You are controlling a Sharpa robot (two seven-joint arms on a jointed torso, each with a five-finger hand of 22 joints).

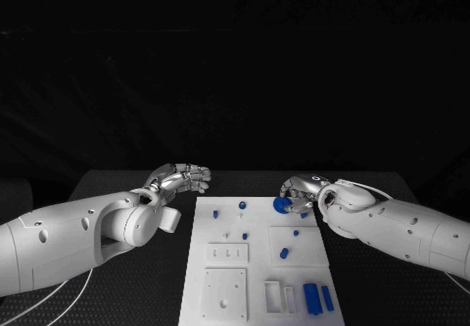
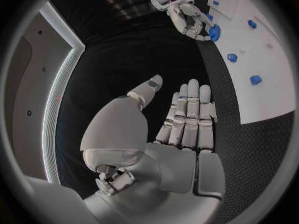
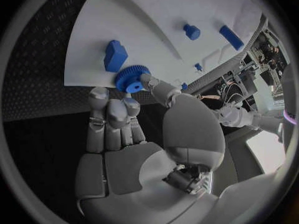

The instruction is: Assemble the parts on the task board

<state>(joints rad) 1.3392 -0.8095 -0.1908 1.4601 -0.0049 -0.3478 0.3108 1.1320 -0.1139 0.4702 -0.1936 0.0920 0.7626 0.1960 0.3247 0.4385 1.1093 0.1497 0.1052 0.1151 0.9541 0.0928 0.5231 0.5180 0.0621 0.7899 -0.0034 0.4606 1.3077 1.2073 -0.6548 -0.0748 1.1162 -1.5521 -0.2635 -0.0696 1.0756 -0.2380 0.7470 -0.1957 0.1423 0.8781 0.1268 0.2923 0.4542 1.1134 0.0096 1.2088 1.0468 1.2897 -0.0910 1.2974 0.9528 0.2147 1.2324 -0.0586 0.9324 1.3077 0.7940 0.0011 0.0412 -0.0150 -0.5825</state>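
Two hands are hovering near the far end of the task board (image 1: 257, 272). Right hand (image 1: 305, 192) is about to pinch a blue gear (image 1: 283, 205) between thumb and fingertips, right at the board's far right corner. Left hand (image 1: 181, 178) is sitting off the board's far left corner over the black table (image 1: 128, 285), fingers straight and slightly apart, holding nothing. Several small blue parts (image 1: 314, 297) are lying on the board.
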